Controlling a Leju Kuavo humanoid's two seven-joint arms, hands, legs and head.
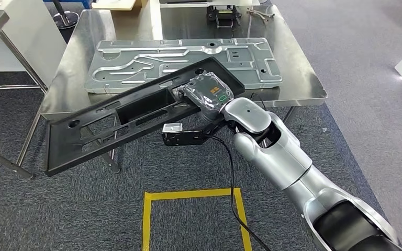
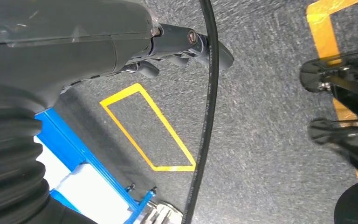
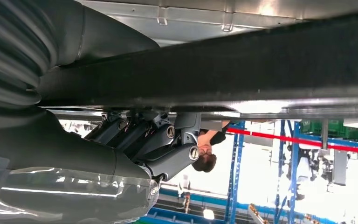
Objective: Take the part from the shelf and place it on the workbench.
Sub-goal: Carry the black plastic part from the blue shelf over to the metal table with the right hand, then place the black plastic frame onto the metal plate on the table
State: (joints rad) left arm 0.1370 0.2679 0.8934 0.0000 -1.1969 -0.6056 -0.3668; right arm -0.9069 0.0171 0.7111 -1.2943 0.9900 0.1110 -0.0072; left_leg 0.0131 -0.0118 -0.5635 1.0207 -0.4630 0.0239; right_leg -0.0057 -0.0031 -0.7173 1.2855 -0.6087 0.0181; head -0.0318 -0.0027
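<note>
Over workbench edge, right hand gripping black part (tilted)

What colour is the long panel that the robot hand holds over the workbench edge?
Black; the panel shows best in the head view.

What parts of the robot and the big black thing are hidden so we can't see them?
- Right hand, head view: its fingers are hidden under the black part; the clear cover hides the rest.
- Black part, right wrist view: the right end is cut off by the picture edge, the left is hidden by the hand.
- Left hand, left wrist view: the fingers lie behind its grey cover and a black cable; open or curled cannot be told.
- Workbench, head view: the near edge is partly hidden.
</note>
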